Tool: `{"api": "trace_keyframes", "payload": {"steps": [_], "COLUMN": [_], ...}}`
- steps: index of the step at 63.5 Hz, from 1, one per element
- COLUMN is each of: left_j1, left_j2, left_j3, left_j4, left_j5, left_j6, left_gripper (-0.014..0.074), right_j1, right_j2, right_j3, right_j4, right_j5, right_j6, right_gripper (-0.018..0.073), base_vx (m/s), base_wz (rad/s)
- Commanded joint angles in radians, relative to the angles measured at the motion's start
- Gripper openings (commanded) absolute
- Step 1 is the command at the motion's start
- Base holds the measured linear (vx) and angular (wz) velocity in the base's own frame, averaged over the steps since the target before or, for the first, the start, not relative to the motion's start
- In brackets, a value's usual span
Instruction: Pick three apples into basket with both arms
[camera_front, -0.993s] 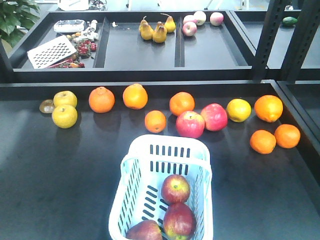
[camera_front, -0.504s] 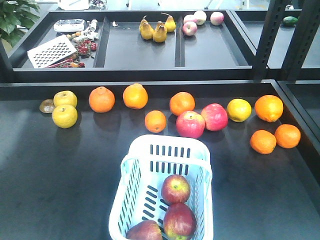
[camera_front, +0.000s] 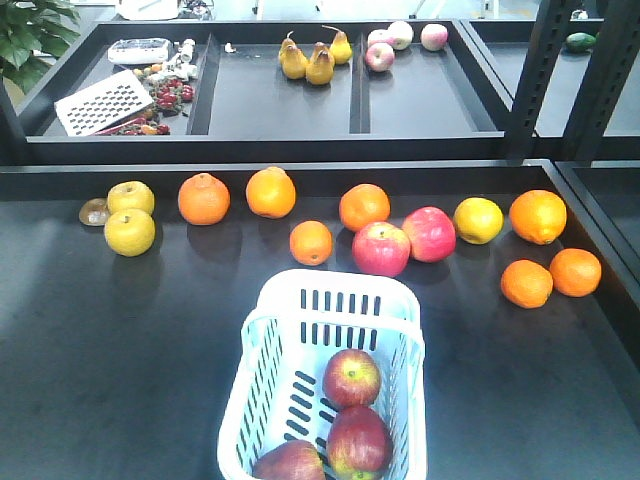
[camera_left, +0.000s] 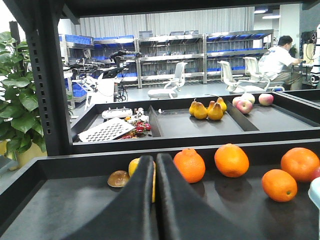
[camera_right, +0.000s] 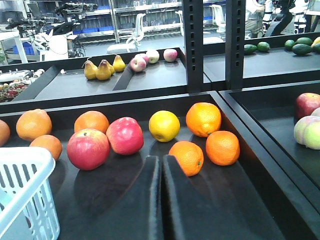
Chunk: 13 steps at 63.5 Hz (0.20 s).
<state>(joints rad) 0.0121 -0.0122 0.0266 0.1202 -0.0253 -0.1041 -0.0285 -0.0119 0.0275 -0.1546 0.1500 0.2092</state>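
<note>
A front view shows a dark table with a pale blue-white basket (camera_front: 325, 385) at the lower centre of the frame. Three dark red apples (camera_front: 350, 377) lie inside it, clustered at its near end, so the task looks complete. Neither arm appears in this view, which suggests both are pulled back from the table.

Across the middle of the frame runs a loose row of oranges (camera_front: 204, 198), yellow fruit and two lighter pink-red apples (camera_front: 380, 248), all left outside the basket because they are not the target fruit. Pears (camera_front: 319, 65) sit in a tray at the upper centre.

In the left wrist view, the left gripper (camera_left: 155, 165) fills the lower centre, its two fingers pressed together with only a thin seam between them, holding nothing. In the right wrist view, the right gripper (camera_right: 161, 167) is likewise closed and empty, with the basket's corner at the lower left.
</note>
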Motion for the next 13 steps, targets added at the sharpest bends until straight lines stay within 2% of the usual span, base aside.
{"api": "trace_keyframes", "payload": {"steps": [1,13], "left_j1": [0.001,0.001], "left_j2": [-0.015,-0.015], "left_j3": [0.004,0.004], "left_j4": [-0.002,-0.002], "left_j5": [-0.073,-0.073], "left_j6": [-0.008,-0.008], "left_gripper": [-0.0006,-0.0006], "right_j1": [0.001,0.001], "right_j2": [-0.014,-0.014], "right_j3": [0.015,0.015], "right_j4": [-0.014,-0.014], "right_j5": [-0.07,-0.07], "right_j6": [-0.008,-0.008], "right_gripper": [-0.0008,-0.0008], "base_vx": [0.0,0.0], "base_wz": [0.0,0.0]}}
